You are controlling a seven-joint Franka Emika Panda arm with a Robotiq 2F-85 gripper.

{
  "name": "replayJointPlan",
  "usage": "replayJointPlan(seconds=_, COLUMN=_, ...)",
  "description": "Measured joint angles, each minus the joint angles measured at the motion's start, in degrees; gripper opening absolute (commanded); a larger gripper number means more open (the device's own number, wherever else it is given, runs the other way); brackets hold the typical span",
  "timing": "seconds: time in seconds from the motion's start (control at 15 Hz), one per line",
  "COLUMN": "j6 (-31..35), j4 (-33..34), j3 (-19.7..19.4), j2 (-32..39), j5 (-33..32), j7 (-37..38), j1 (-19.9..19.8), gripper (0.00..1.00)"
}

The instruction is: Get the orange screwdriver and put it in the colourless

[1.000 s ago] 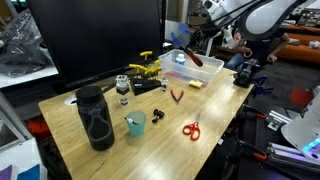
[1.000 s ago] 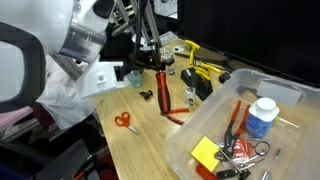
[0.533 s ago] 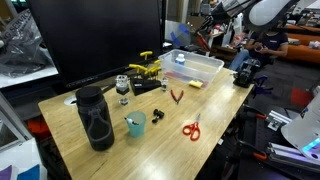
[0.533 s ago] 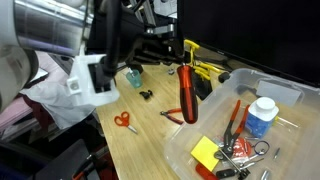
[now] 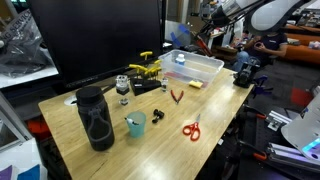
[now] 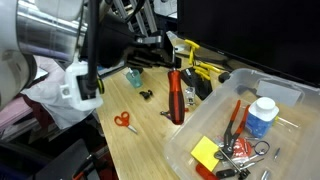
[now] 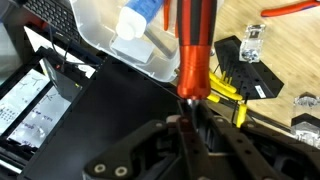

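Tool (image 7: 190, 112) was clamped on the orange screwdriver (image 6: 176, 97), dangling it above the surface (image 6: 140, 140) beside the colourless tub (image 6: 291, 96). Light, stiff, slick handle; pinched at the shaft end, it could swing.

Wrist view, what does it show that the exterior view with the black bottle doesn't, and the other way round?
Only the wrist view shows, close up, the claw shut on the shaft of the orange screwdriver. Only an exterior view shows the black bottle, the teal cup and the orange scissors. Both show the clear tub and the yellow T-handle hex keys.
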Motion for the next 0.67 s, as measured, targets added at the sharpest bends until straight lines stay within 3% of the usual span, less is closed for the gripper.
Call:
replayJointPlan(seconds=0.33, j6=-4.21, j4=-0.07, j3=4.52, j2=-1.76, j5=0.08, j7=5.14, j1=-4.1, gripper=0.03)
replayJointPlan(seconds=0.67, j6=-9.47, j4=-0.07, j3=6.76, j2=-3.38, j5=0.08, j7=9.33, j1=-5.02, gripper=0.03)
